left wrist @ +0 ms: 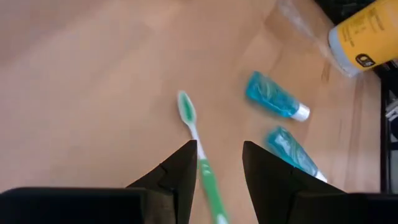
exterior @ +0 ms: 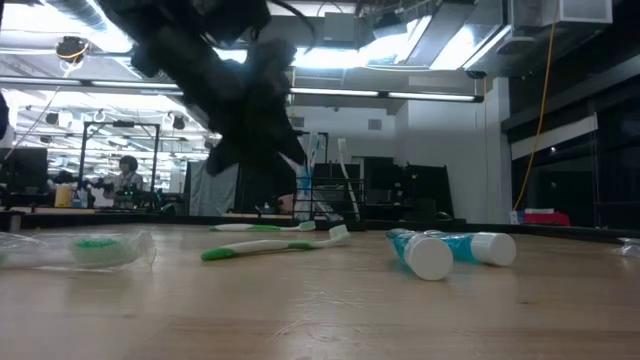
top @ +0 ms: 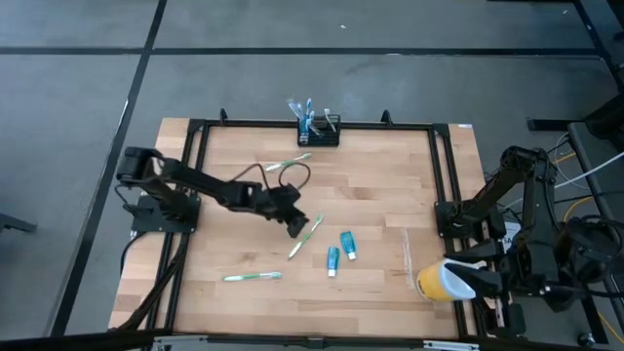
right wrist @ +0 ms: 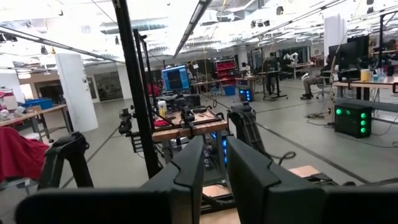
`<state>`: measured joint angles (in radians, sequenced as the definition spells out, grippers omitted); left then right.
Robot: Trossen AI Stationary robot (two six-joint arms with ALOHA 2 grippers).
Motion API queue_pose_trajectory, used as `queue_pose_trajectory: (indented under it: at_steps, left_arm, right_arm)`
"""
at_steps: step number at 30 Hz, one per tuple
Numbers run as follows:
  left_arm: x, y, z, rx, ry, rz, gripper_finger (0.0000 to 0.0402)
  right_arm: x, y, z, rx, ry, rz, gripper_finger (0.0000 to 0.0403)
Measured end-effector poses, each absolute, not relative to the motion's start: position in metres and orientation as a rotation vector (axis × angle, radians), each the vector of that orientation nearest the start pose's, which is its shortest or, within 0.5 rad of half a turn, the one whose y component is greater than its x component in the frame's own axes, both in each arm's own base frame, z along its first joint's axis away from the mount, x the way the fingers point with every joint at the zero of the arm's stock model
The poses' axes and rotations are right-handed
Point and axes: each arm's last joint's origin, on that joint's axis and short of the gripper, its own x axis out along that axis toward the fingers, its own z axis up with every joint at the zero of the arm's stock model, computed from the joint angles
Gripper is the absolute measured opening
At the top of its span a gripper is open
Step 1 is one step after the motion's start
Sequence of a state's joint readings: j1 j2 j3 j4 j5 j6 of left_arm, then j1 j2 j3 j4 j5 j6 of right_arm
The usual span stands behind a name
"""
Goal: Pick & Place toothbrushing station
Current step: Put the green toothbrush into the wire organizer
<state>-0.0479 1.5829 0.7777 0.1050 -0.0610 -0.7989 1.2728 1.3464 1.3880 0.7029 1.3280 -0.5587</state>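
Note:
The toothbrushing station, a small black wire-mesh holder (top: 319, 130), stands at the table's far edge with toothbrushes upright in it; it also shows in the low view (exterior: 325, 195). My left gripper (top: 297, 226) is open above the table's middle, over a green toothbrush (top: 305, 237) that lies flat on the wood. In the left wrist view the gripper (left wrist: 219, 152) has one finger on either side of the toothbrush's handle (left wrist: 205, 174) without touching it. My right gripper (right wrist: 216, 168) waits off the table's right side, its fingers a narrow gap apart and holding nothing.
Two blue toothpaste tubes (top: 347, 244) (top: 332, 259) lie just right of the green toothbrush. Another toothbrush (top: 252, 277) lies near the front left, and one (top: 288, 163) lies near the holder. A yellow cup with a white lid (top: 444, 281) lies at the right edge.

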Motion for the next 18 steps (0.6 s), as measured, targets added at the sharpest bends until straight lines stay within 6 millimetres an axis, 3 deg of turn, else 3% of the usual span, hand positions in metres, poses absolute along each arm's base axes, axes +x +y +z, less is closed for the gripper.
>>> queue_pose_trajectory:
  at_steps: [10, 18]
  left_arm:
    - [0.340, -0.005, 0.136, -0.858, 0.650, 0.333, 0.0125]
    - [0.355, 0.005, 0.134, -0.836, 0.652, 0.329, 0.0116]
  right_arm:
    - [0.103, 0.240, 0.482, 0.176, -0.193, -0.073, 0.0070]
    - [0.103, 0.243, 0.480, 0.192, -0.188, -0.071, 0.0070]
